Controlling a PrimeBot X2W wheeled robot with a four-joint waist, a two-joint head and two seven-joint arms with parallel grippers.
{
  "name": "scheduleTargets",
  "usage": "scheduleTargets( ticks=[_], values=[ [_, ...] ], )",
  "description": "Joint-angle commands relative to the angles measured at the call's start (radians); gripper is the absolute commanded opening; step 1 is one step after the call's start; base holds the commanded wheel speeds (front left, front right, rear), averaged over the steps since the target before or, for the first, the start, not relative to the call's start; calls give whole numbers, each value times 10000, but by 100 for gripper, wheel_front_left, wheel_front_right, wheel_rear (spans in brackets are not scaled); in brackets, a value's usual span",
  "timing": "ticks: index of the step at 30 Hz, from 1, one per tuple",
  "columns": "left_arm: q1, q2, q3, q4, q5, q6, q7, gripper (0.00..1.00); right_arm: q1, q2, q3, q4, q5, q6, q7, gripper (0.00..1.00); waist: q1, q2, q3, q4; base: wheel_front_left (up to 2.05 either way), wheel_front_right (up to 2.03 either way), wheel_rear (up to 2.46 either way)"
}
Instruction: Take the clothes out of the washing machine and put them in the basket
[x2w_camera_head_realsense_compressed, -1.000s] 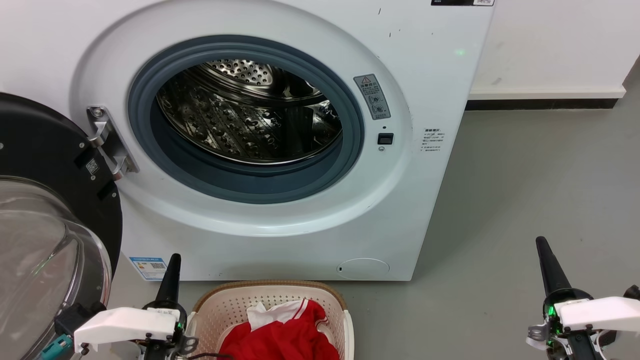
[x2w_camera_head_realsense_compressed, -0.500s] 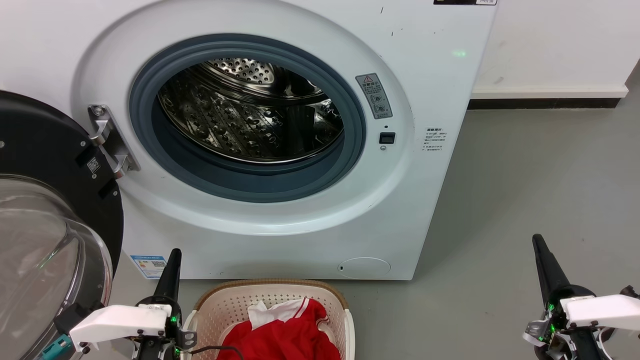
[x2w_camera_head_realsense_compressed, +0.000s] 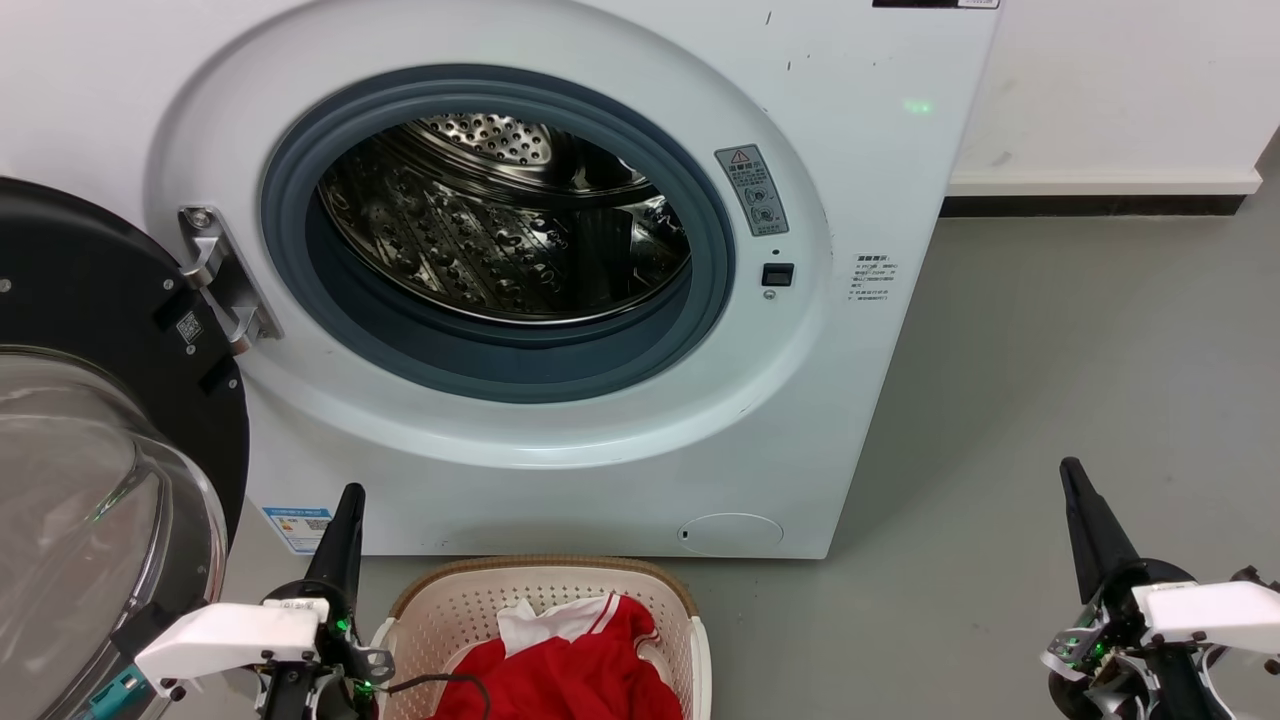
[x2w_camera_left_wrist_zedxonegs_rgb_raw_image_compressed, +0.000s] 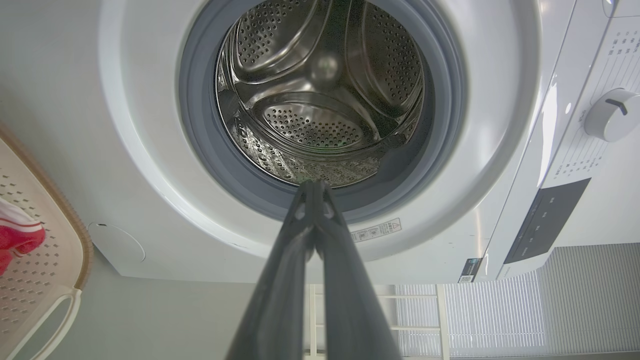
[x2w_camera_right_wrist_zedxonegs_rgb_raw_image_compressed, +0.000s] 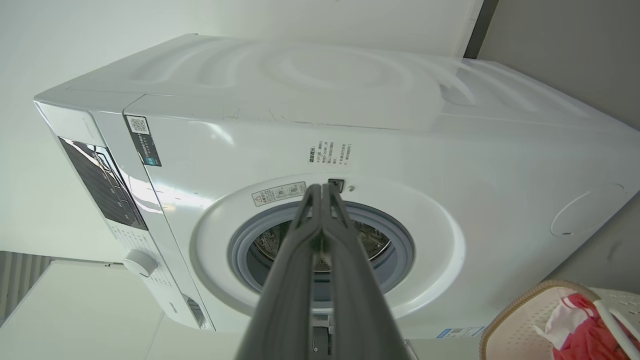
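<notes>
The washing machine (x2w_camera_head_realsense_compressed: 860, 160) sits slightly further right in the head view than a second ago, because the camera has shifted. Its open drum (x2w_camera_head_realsense_compressed: 500, 230) lies ahead of both end effectors. The basket (x2w_camera_head_realsense_compressed: 545, 572) stands just right of the left end effector (x2w_camera_head_realsense_compressed: 350, 495), with the clothes (x2w_camera_head_realsense_compressed: 570, 670) heaped inside as before. Both arms hang low, fingers pointing up. The left and the right end effector (x2w_camera_head_realsense_compressed: 1068, 472) are clenched and empty, tips a little higher than before

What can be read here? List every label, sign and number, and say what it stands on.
Nothing reads as words.
Warning-triangle sticker beside the washing machine port: print too small.
Printed label on its front: too small.
Blue QR sticker, lower front: blurred.
</notes>
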Motion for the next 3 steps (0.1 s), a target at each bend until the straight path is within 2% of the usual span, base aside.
scheduleTargets(
  ticks=[1,3],
  values=[
    [-148,-17,48,14,-167,-59,39,0,-215,-52,15,35,189,1,88,0,0,0,2,3,0,0,0],
    [-175,-22,59,23,-315,-73,82,0,-240,-51,15,62,342,1,98,0,0,0,7,9,0,0,0]
  ],
)
